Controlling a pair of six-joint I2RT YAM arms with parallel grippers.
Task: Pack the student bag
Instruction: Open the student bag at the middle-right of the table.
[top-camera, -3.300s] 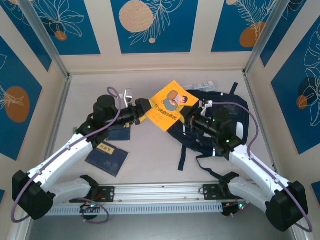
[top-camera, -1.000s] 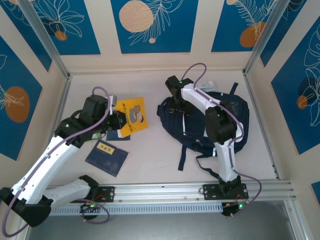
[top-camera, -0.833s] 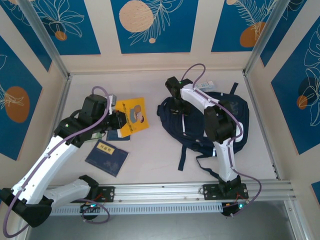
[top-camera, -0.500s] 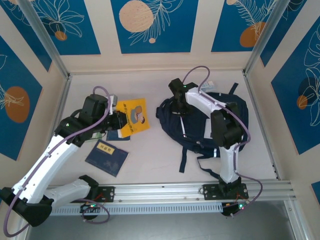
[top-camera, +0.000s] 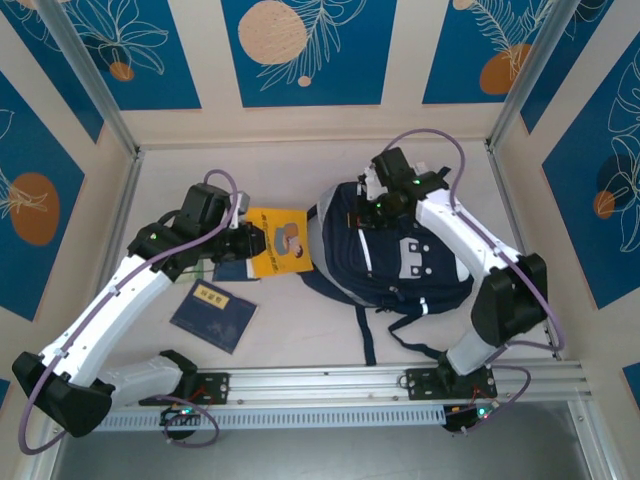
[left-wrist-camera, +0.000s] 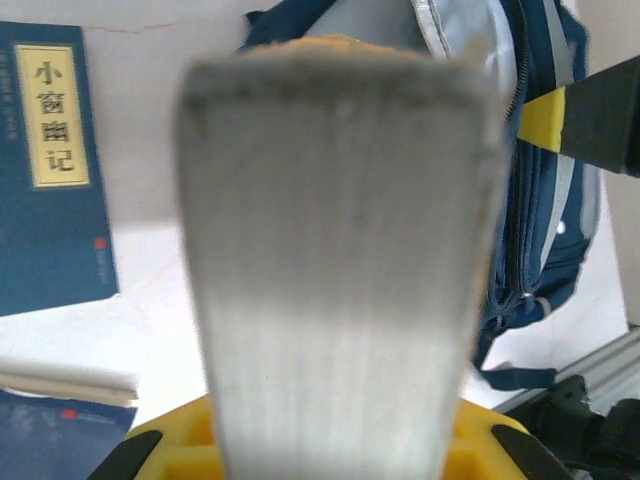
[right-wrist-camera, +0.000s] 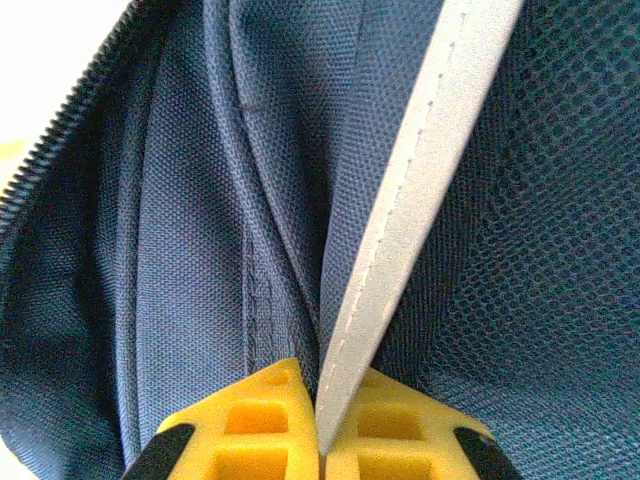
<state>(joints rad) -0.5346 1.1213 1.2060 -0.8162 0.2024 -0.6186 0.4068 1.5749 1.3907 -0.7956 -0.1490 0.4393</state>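
At right tool (right-wrist-camera: 320, 425): clenched on grey trim (right-wrist-camera: 400, 200) of student bag (top-camera: 400, 255), sagging just below. At left tool (top-camera: 243, 240): gripping yellow book (top-camera: 285, 242). Prob. soft, floppy, light; hold at stiffer trim edge.

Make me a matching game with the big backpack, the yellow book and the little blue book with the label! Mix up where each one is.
Things:
1. student bag
2. yellow book
3. navy booklet

Where:
A. lying flat on the table
B. held in the jaws of the left arm
C. grey trim pinched in the jaws of the right arm

Pairs: 1-C, 2-B, 3-A
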